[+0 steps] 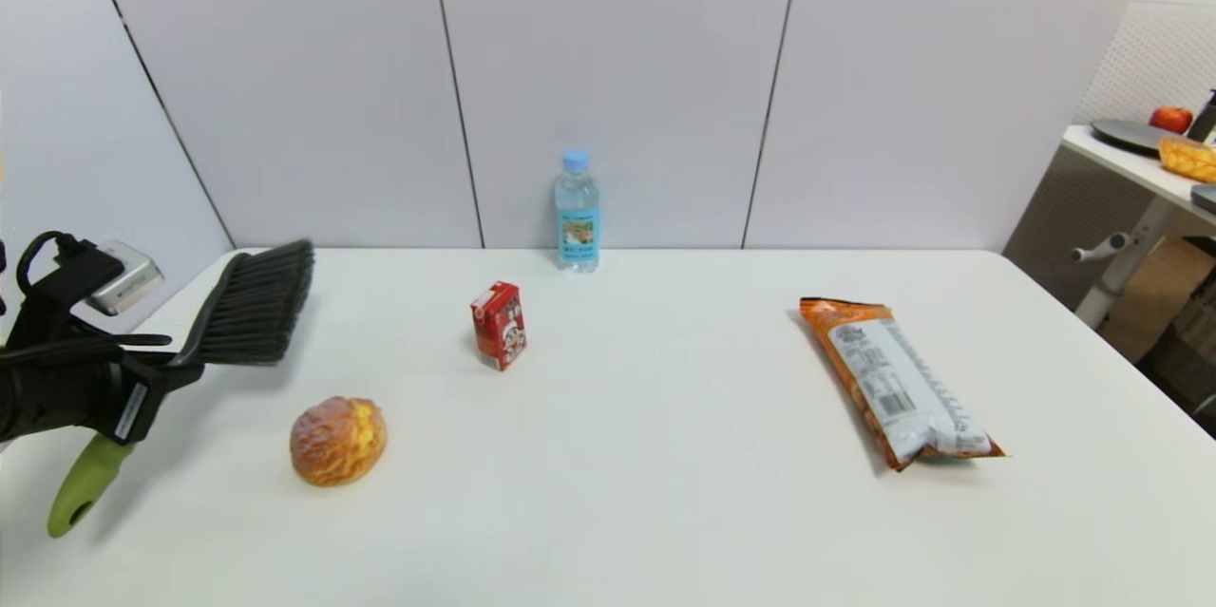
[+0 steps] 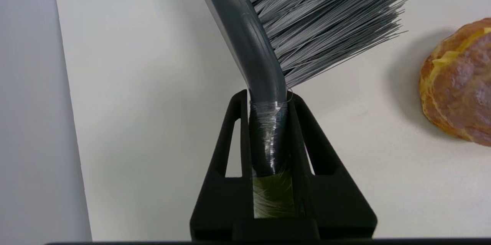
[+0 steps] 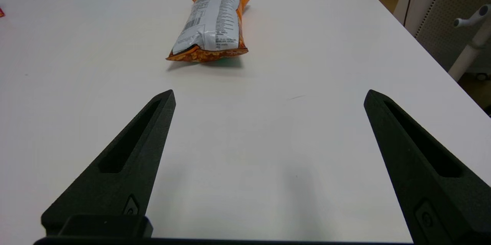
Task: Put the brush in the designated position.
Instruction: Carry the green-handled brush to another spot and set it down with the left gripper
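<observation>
Left gripper point(image 1: 176, 369) pinching the brush point(image 1: 252, 303) at its neck, held above the table point(image 1: 665, 455), bristles beyond the fingers, green handle behind, bun point(image 1: 337, 441) just beside, right gripper point(image 3: 268, 97) spread wide, snack bag point(image 3: 211, 26) ahead of it

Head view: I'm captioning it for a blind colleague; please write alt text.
The left gripper holds a long brush with dark bristles and lime-green handle above the white table's left edge. On the table: a round golden bun, red drink carton, clear water bottle, orange snack bag.
</observation>
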`<state>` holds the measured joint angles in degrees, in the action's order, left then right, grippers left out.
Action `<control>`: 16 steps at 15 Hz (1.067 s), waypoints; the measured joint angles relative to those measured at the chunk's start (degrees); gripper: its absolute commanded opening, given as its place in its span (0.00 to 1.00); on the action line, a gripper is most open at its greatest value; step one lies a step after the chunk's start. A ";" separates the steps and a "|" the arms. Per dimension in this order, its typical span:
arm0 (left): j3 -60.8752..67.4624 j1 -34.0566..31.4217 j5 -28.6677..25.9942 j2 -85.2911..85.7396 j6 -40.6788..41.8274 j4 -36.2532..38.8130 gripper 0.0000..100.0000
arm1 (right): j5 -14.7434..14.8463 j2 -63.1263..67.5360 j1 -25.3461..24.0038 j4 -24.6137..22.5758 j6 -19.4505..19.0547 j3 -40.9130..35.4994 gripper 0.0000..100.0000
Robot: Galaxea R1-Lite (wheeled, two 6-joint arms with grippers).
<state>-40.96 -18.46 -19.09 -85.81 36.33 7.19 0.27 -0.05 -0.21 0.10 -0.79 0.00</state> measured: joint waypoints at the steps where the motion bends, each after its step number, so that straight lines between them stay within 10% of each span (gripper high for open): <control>1: 0.01 0.05 -0.78 -0.55 -0.78 0.66 0.00 | 0.00 0.00 0.00 -0.02 0.05 0.00 1.00; 16: 0.61 0.40 -5.49 -6.12 -5.13 -2.27 0.00 | -0.02 0.00 0.00 0.00 0.02 0.00 1.00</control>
<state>-40.35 -18.05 -24.58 -91.93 31.20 4.92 0.24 -0.05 -0.21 0.10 -0.77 0.00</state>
